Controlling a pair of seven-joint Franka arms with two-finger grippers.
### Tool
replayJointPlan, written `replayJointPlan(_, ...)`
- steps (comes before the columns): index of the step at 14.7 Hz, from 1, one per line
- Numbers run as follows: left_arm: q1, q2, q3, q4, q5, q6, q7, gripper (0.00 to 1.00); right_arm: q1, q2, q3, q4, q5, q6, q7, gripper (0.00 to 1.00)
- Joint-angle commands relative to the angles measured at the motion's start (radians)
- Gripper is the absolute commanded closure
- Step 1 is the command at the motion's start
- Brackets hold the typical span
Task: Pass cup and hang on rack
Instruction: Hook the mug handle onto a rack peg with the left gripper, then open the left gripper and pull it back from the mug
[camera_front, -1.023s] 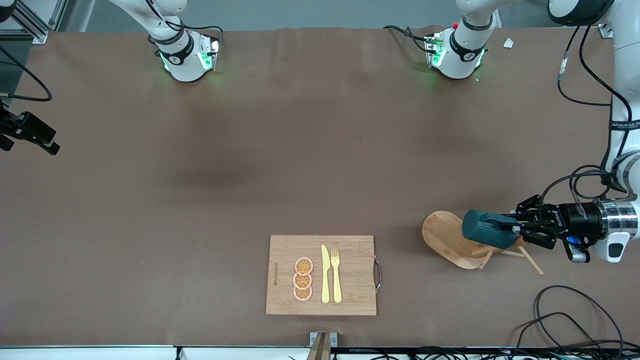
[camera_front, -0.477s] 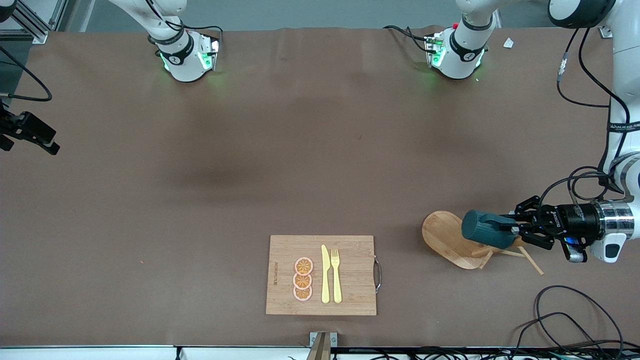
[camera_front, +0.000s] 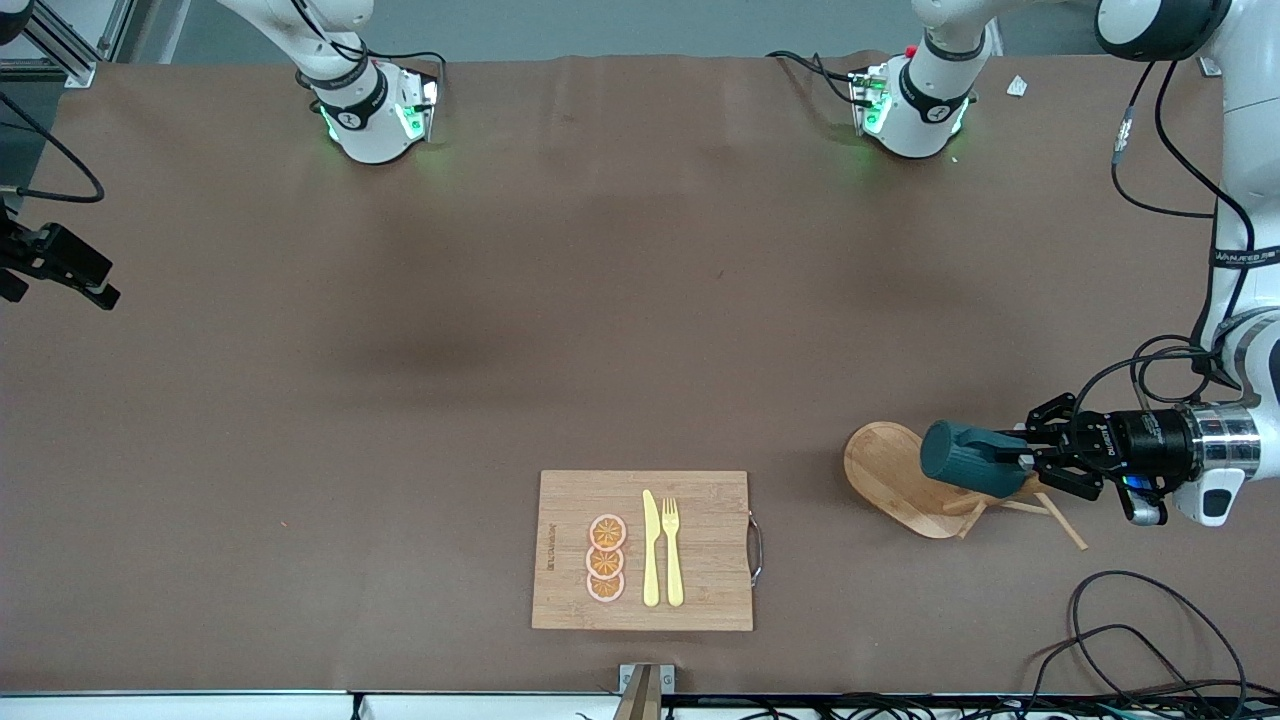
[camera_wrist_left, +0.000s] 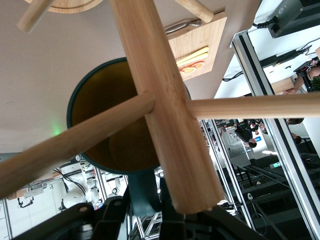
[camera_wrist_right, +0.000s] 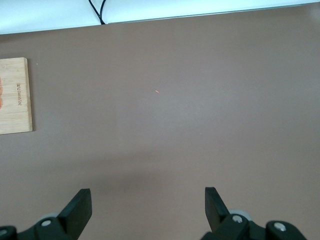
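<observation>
So my left gripper (camera_front: 1026, 462) is clamping the cup (camera_front: 975, 470) by its handle end, holding it up over the rack (camera_front: 935, 485) at the left arm's end of the table. I'm carrying the cup on its side, long axis roughly level, closed bottom pointing toward the right arm's end of the table and its open mouth facing back at my wrist. In the left wrist view I'm staring straight into the tan inside of the cup (camera_wrist_left: 117, 127), and the rack's post (camera_wrist_left: 165, 107) is cutting right across the mouth, with thin pegs (camera_wrist_left: 75, 142) branching off it. So the post and pegs are sitting between my wrist camera and the cup opening. I can't tell whether a peg is actually through the handle.

Going from the front camera's side outward: the bamboo cutting board (camera_front: 705, 550) is lying nearest, holding three orange slices (camera_front: 606, 558), a yellow knife (camera_front: 651, 550) and a yellow fork (camera_front: 672, 550). The rack is sitting a bit farther from that camera than the board, its oval base flat on the brown table (camera_front: 500, 330).

My right gripper (camera_wrist_right: 147, 207) is hanging with fingers (camera_wrist_right: 80, 205) spread wide and nothing between them, waiting over bare table with an edge of the board (camera_wrist_right: 15, 95) in its view.
</observation>
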Motion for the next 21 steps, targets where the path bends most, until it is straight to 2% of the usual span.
replayJointPlan(1, 0.007, 0.002, -0.004, 0.005, -0.018, -0.007, -0.010, 0.75, -0.006, -0.027, 0.006, -0.029, 0.015, 0.014, -0.014, 0.00)
replayJointPlan(2, 0.008, 0.002, -0.003, 0.007, -0.018, -0.007, -0.008, 0.74, -0.006, -0.027, 0.006, -0.029, 0.015, 0.014, -0.014, 0.00)
replayJointPlan(3, 0.008, 0.002, -0.001, 0.005, -0.018, -0.007, -0.005, 0.68, -0.006, -0.027, 0.006, -0.029, 0.015, 0.014, -0.014, 0.00)
replayJointPlan(7, 0.008, -0.006, -0.001, 0.010, -0.033, -0.007, -0.011, 0.29, -0.008, -0.027, 0.006, -0.031, 0.015, 0.012, -0.014, 0.00)
replayJointPlan(8, 0.008, -0.012, -0.003, 0.011, -0.032, -0.007, -0.011, 0.09, -0.008, -0.027, 0.006, -0.031, 0.015, 0.012, -0.014, 0.00)
replayJointPlan(9, 0.008, -0.021, -0.003, 0.011, -0.027, -0.007, -0.008, 0.01, -0.008, -0.027, 0.006, -0.032, 0.015, 0.012, -0.014, 0.00)
replayJointPlan(11, 0.002, -0.055, -0.004, 0.010, -0.015, -0.008, -0.008, 0.00, -0.008, -0.027, 0.006, -0.032, 0.015, 0.014, -0.014, 0.00)
replayJointPlan(14, -0.024, -0.130, -0.024, 0.011, 0.086, -0.008, -0.010, 0.01, -0.006, -0.027, 0.006, -0.032, 0.015, 0.014, -0.014, 0.00)
replayJointPlan(17, -0.049, -0.161, -0.032, 0.014, 0.166, -0.008, -0.002, 0.00, -0.006, -0.027, 0.006, -0.032, 0.015, 0.014, -0.014, 0.00)
replayJointPlan(21, -0.142, -0.233, -0.035, 0.034, 0.432, -0.001, 0.033, 0.00, -0.008, -0.027, 0.006, -0.032, 0.015, 0.014, -0.014, 0.00)
